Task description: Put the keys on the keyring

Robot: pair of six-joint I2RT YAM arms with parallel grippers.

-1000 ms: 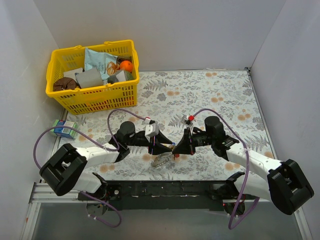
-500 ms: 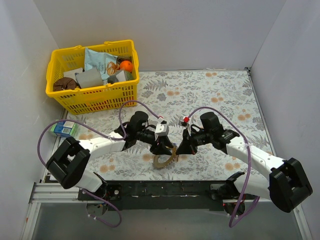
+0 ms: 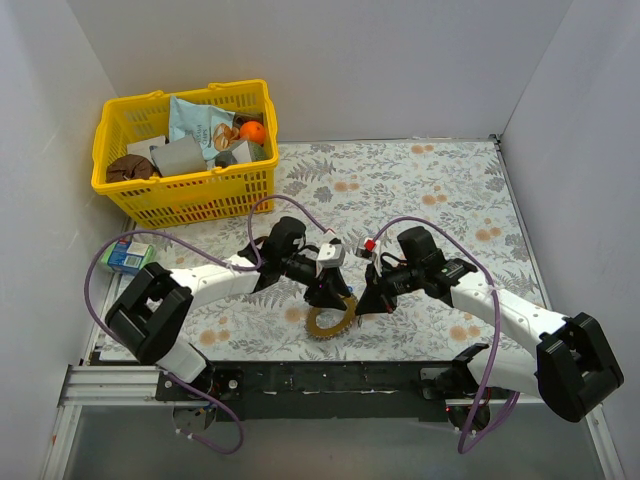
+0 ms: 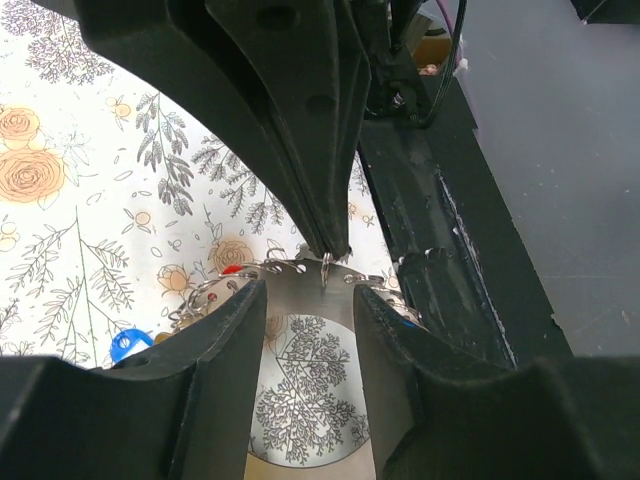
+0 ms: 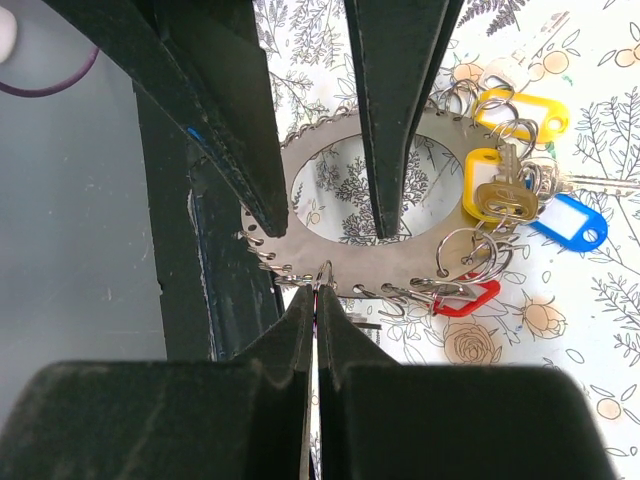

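Note:
The keyring (image 3: 330,321) is a flat silver disc with a big hole and many small rings round its edge. It is held up near the table's front edge. In the right wrist view (image 5: 300,180), keys with yellow (image 5: 520,108), blue (image 5: 572,222) and red (image 5: 462,297) heads and a brass key (image 5: 505,200) hang on its right side. My left gripper (image 3: 327,297) is open, and its fingers (image 4: 230,330) straddle the disc's hole from above. My right gripper (image 5: 318,292) is shut on one small silver ring at the disc's near edge, and it also shows in the top view (image 3: 358,305).
A yellow basket (image 3: 185,195) full of items stands at the back left. A small carton (image 3: 127,256) lies by the left wall. The black rail (image 3: 330,378) runs along the table's front edge, just under the keyring. White walls close in three sides.
My left arm has come down a little and its gripper now sits over the keyring. The keyring has gone from tilted to nearly flat. My right gripper has come down slightly and stays at the ring's edge.

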